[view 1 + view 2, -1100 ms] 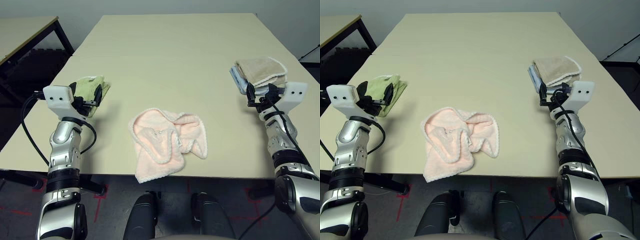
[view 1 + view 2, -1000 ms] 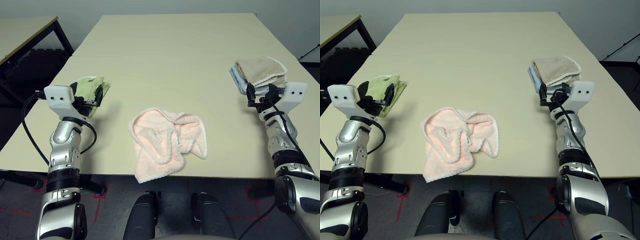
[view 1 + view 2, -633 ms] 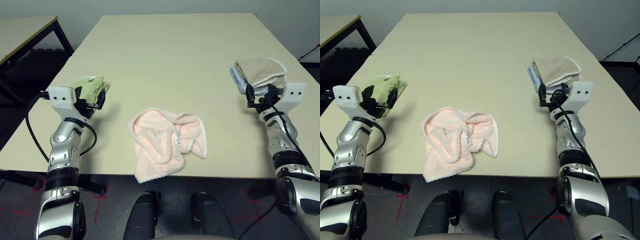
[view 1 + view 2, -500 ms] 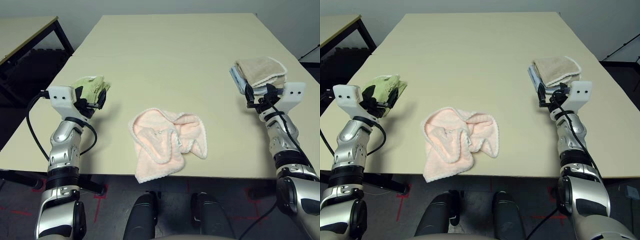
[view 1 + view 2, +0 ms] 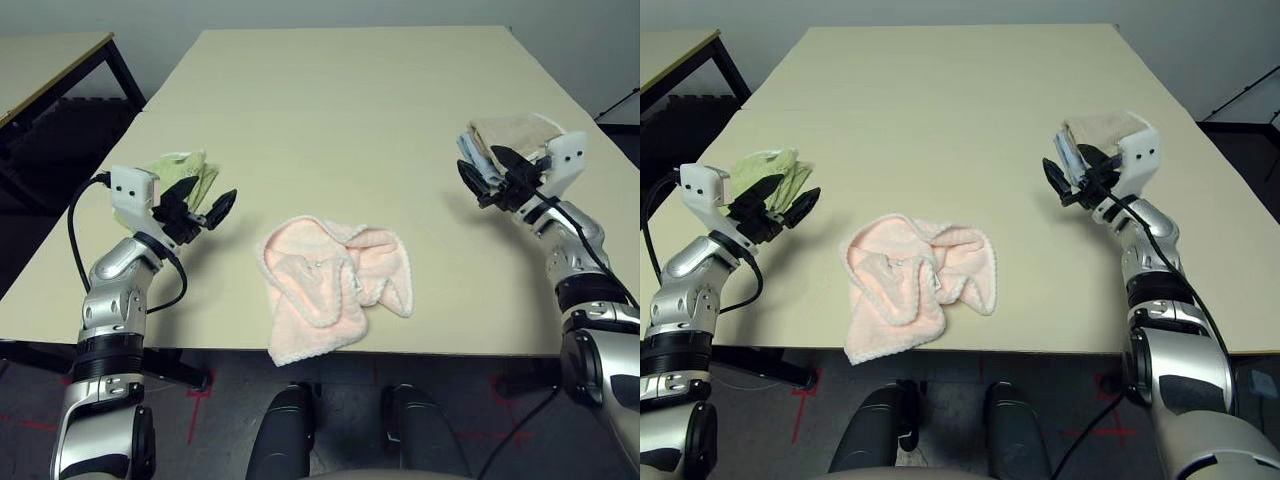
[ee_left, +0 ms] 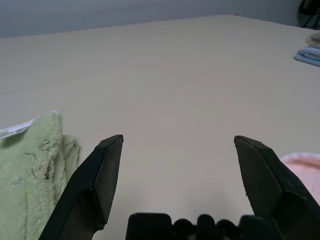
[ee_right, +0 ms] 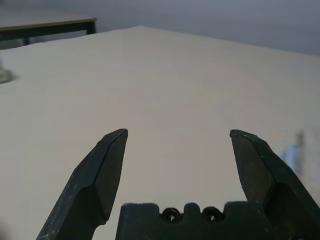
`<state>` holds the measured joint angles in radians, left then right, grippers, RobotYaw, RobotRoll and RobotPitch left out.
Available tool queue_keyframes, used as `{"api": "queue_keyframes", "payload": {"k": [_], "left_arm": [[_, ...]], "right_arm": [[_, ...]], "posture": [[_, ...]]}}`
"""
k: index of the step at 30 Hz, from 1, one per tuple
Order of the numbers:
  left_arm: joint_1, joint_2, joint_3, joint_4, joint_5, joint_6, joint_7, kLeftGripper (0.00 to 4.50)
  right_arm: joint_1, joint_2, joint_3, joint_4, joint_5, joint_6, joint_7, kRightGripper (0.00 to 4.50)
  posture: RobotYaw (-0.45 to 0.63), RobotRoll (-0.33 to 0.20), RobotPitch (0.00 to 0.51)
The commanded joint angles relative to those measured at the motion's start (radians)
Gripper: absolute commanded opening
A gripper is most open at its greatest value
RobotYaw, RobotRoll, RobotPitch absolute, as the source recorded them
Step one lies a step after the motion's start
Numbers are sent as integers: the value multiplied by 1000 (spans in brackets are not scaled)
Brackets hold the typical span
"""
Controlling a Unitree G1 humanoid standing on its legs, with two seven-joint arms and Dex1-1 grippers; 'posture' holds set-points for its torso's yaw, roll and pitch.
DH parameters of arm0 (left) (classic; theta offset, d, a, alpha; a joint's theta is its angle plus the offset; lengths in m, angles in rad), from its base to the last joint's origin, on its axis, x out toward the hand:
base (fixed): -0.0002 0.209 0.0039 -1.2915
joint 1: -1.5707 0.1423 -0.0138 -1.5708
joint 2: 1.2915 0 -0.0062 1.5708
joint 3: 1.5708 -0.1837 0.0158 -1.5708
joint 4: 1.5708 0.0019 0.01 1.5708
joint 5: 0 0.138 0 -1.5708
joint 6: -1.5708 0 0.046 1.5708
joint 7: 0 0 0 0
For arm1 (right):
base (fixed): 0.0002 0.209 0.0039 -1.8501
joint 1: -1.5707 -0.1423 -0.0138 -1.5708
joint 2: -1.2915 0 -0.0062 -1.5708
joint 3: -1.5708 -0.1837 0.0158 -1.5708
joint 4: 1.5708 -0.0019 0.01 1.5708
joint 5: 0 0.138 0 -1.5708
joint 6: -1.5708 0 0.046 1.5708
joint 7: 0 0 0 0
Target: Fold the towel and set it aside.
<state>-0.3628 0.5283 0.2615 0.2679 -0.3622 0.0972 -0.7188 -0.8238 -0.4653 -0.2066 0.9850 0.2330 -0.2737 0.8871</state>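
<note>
Pink and fluffy, the towel (image 5: 335, 290) lies crumpled near the front edge of the smooth beige table (image 5: 340, 110), one corner hanging over it. Both grippers, left (image 5: 207, 208) and right (image 5: 482, 172), are spread wide, holding nothing. The right arm partly hides the folded stack (image 5: 510, 135).

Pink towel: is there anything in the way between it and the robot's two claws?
Nothing visible. Bare table lies between the crumpled pink towel and each open end effector, left and right. The green towel and the folded stack sit out at the sides.
</note>
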Motion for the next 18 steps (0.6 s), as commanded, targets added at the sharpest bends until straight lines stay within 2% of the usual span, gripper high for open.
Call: {"api": "queue_keyframes", "payload": {"k": [1,9,18], "left_arm": [[47,3,-31,-61,-4,21,-32,4500],[63,27,-87,-113,-4,46,-122,4500],[66,51,-100,-141,4,61,-149,4500]], "right_arm": [[-28,-15,67,53,-53,-48,138,4455],[-151,-28,172,157,-132,-211,429,4455],[-230,-32,271,222,-237,-398,587,4455]], "posture": [[70,0,95],[75,0,109],[85,0,116]]}}
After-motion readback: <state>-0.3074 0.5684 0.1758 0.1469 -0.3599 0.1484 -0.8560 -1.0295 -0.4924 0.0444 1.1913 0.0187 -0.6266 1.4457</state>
